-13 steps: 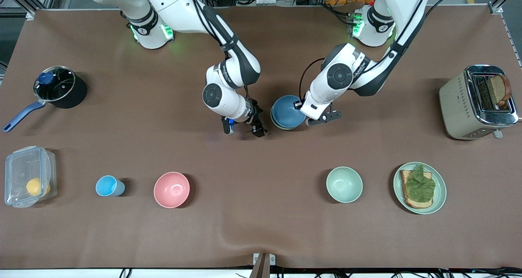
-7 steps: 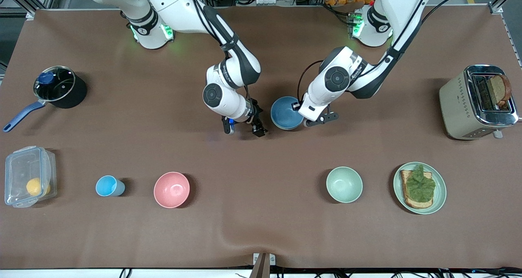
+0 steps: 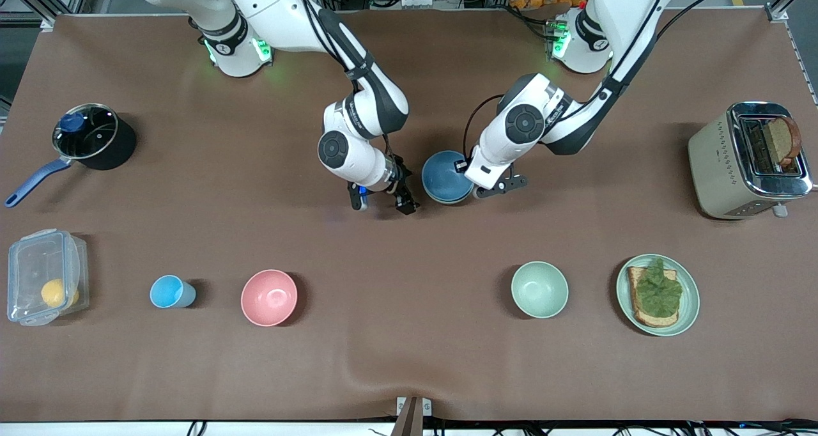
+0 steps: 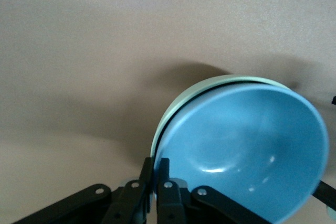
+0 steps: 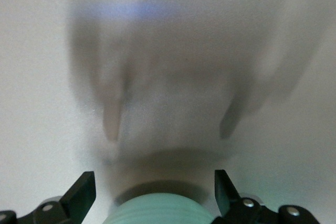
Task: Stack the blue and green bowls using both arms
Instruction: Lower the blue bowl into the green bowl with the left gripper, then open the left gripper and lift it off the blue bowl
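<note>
The blue bowl (image 3: 445, 176) sits nested in the green bowl, between the two hands at mid table. In the left wrist view the blue bowl (image 4: 247, 150) fills the green bowl, whose rim (image 4: 210, 84) shows as a thin arc around it. In the front view the green bowl is almost hidden under the blue one. My left gripper (image 3: 474, 190) (image 4: 156, 162) is shut on the blue bowl's rim. My right gripper (image 3: 381, 204) (image 5: 155, 187) is open just beside the bowls, holding nothing. A pale green curved surface (image 5: 157, 208) shows low between its fingers.
Nearer the front camera stand a paler mint bowl (image 3: 539, 289), a pink bowl (image 3: 269, 297), a light-blue cup (image 3: 170, 291), a plate with toast (image 3: 657, 295) and a plastic box (image 3: 45, 276). A pot (image 3: 96, 137) and a toaster (image 3: 748, 160) stand at the table's ends.
My left gripper has shifted the blue bowl slightly toward the right gripper. The right gripper has stayed in place, open.
</note>
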`<control>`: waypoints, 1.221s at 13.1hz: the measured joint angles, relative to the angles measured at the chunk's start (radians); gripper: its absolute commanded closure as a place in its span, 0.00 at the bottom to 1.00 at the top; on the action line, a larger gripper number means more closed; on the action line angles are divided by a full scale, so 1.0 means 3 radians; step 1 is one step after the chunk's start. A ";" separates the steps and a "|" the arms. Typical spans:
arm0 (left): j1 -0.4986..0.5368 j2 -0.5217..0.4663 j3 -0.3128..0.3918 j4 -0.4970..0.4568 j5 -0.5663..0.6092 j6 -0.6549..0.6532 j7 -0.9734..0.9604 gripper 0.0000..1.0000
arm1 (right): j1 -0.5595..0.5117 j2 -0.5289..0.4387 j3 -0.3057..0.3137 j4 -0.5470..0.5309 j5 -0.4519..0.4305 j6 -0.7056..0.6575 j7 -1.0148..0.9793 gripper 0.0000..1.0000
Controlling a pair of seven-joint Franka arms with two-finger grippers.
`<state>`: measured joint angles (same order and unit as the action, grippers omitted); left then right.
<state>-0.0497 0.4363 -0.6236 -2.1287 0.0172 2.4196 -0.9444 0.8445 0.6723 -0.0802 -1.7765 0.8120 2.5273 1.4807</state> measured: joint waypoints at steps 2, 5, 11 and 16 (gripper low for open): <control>0.0003 0.0001 0.0006 0.0000 0.0000 0.0011 -0.0002 0.08 | 0.0000 0.0000 0.0000 0.0000 0.0000 -0.0003 -0.0009 0.00; 0.0015 0.0001 0.0010 0.0012 0.0000 0.0029 -0.0004 0.00 | 0.0000 0.0000 0.0000 0.0000 0.0000 -0.0011 -0.0012 0.00; 0.0103 -0.0269 0.0013 0.0187 0.0000 -0.0114 -0.0005 0.00 | -0.0001 -0.0017 -0.0031 0.0008 -0.0023 -0.0204 -0.0020 0.00; 0.0370 -0.0620 0.0025 0.0835 0.0093 -0.1071 0.0011 0.00 | -0.0023 -0.0268 -0.0454 0.0041 -0.0726 -0.1377 -0.0036 0.00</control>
<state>0.0612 0.2502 -0.6160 -1.8781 0.0452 2.0982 -0.9411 0.8377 0.5920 -0.2165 -1.7642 0.5943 2.1143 1.4699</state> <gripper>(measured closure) 0.000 0.000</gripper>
